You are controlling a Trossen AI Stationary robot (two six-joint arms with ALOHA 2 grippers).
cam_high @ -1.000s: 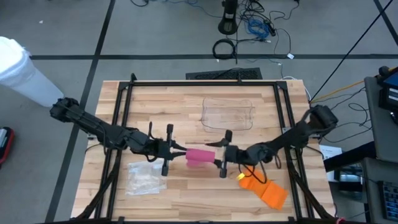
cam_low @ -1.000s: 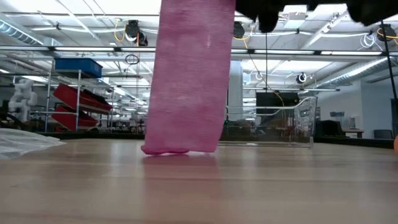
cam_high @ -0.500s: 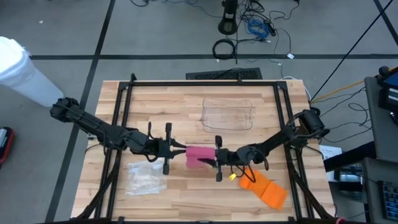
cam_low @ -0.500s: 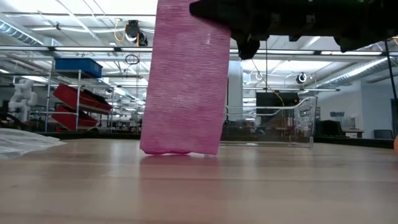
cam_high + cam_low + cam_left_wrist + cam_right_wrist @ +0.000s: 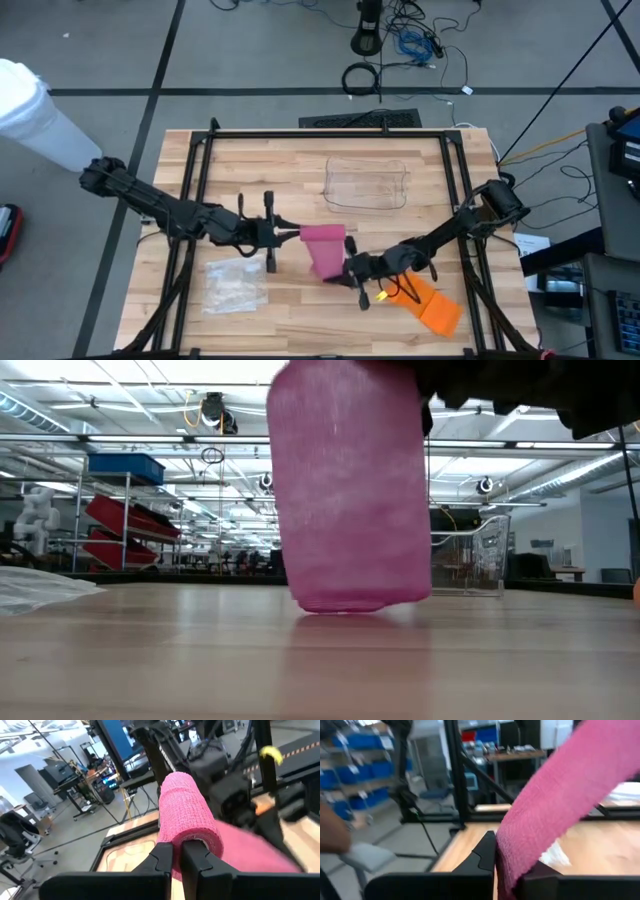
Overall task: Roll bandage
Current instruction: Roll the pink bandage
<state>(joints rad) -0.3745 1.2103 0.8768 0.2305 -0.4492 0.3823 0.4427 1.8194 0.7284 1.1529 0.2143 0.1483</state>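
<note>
Looking straight down, I see both arms meeting near the middle of the wooden tabletop (image 5: 300, 160), with the pink bandage (image 5: 322, 250) stretched between them. My left gripper (image 5: 283, 234) reaches in from the left and has its jaws clamped on the rolled end of the bandage; in its wrist view the roll (image 5: 186, 815) sits right above the two dark fingers (image 5: 162, 860), which are pressed together on it. My right gripper (image 5: 350, 270) comes in from the right, nearer the front edge, and its jaws are closed on the loose strip, which in the right wrist view runs up and away from between the fingers (image 5: 487, 852) as a wide pink band (image 5: 560, 805). From table height the bandage hangs as a broad pink sheet (image 5: 350, 500) whose lower edge is touching or just above the wood; I cannot tell which. A clear plastic tray (image 5: 366, 184) lies behind the grippers, well apart from them. A clear plastic bag (image 5: 233, 283) lies front left, below the left arm. An orange packet (image 5: 428, 303) lies front right, just beside the right gripper.
</note>
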